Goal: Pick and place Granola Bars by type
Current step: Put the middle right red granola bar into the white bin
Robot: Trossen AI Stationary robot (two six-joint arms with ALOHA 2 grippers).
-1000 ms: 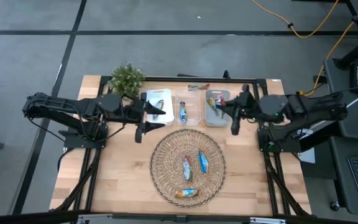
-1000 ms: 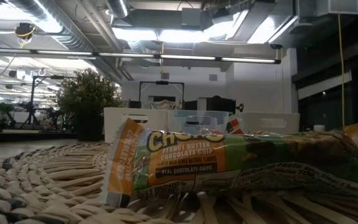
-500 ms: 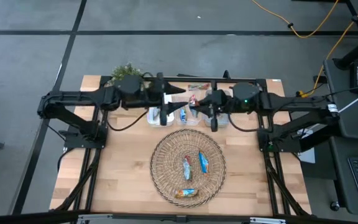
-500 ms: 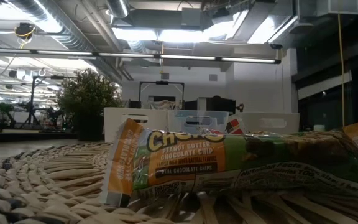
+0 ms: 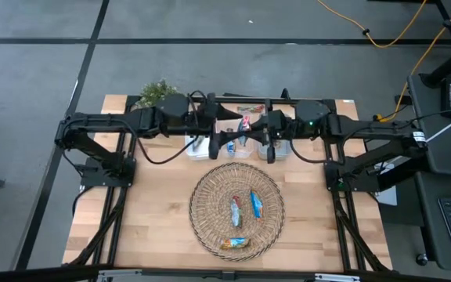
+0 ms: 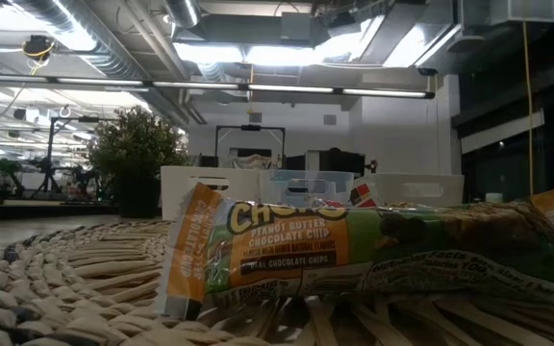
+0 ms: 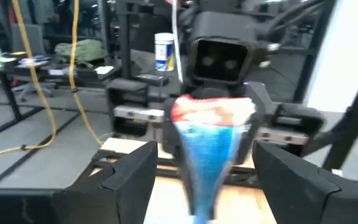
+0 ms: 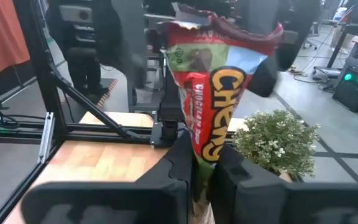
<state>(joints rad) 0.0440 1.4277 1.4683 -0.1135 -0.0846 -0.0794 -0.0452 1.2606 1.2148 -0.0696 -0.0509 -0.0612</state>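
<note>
My right gripper [image 5: 263, 141] is over the bins at the table's far middle, shut on a blue-and-red Chewy granola bar [image 8: 213, 93]. The bar also shows in the high view [image 5: 245, 122]. My left gripper [image 5: 227, 142] faces it from the table's left, open. In the left wrist view its two fingers [image 7: 132, 183] stand on either side of the bar [image 7: 213, 143], with a gap on each side. Three more bars lie on the round wicker tray [image 5: 202, 200]: two near its middle [image 5: 245, 207] and a green-and-orange one at its near edge [image 5: 233, 244], which fills the low view [image 6: 354, 250]. My right gripper pinches the bar's narrowed lower end [image 8: 202, 155] between its two fingers [image 8: 180, 163]. The bar stands up from the fingertips, widening toward its red crimped free end [image 8: 229, 28]. It is lifted clear of the bins and the table.
Three plastic bins stand in a row under the two arms; they show behind the tray in the low view [image 6: 306, 187]. Another bar [image 5: 249, 109] lies at the table's far edge. A potted plant [image 5: 156, 92] stands at the far left. Bare wood lies to either side of the tray.
Both arms have swung in toward the table's middle. My right gripper has carried the bar from over the right bin toward the middle bin. My left gripper has come from the left bin to face it, and its fingers now stand on either side of the bar.
</note>
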